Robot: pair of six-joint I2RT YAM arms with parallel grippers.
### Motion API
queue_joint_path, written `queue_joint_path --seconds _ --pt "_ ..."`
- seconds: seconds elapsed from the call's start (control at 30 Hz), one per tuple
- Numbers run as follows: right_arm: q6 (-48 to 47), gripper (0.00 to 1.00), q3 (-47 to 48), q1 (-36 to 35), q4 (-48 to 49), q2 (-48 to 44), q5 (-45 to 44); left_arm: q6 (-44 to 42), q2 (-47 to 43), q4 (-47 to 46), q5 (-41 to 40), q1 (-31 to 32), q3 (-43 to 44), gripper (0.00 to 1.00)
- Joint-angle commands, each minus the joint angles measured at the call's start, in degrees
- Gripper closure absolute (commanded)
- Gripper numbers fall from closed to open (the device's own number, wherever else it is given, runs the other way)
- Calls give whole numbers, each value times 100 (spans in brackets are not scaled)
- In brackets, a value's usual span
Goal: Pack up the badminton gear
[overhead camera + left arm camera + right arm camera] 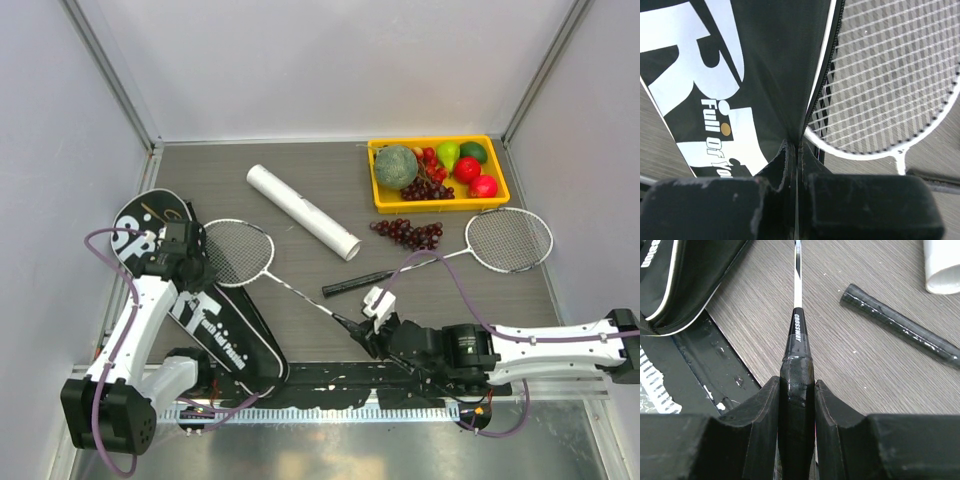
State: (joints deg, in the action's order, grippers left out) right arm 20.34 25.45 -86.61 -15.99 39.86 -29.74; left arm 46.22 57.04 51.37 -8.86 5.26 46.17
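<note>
"CROSSWAY" on the racket [797,337] shaft; "Full Of Yo…" on the black bag [775,75].

One racket [238,252] lies partly under the black bag [215,322].

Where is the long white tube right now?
In the top view the white tube lies slanted near the middle, left of the yellow tray and just behind the loose black racket handle.
</note>
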Motion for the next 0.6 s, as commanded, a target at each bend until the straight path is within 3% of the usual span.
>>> queue_joint_path --seconds 0.0,0.17,0.3,0.4,0.57 --pt "-539 95 232 -163 1176 600 -112 116 -26 -479 367 -25 120 100" --pt "-988 95 215 -698 2046 998 -76 -59 123 -602 446 -25 128 100" --pt "-1023 95 -180 -779 2503 735 223 -262 176 -637 648 -25 155 100" --pt "-979 95 -243 -779 2732 707 -232 -219 89 -690 859 -25 94 100" --pt "-970 95 494 -779 2978 1838 -998 141 -324 -936 1465 -25 -222 100"
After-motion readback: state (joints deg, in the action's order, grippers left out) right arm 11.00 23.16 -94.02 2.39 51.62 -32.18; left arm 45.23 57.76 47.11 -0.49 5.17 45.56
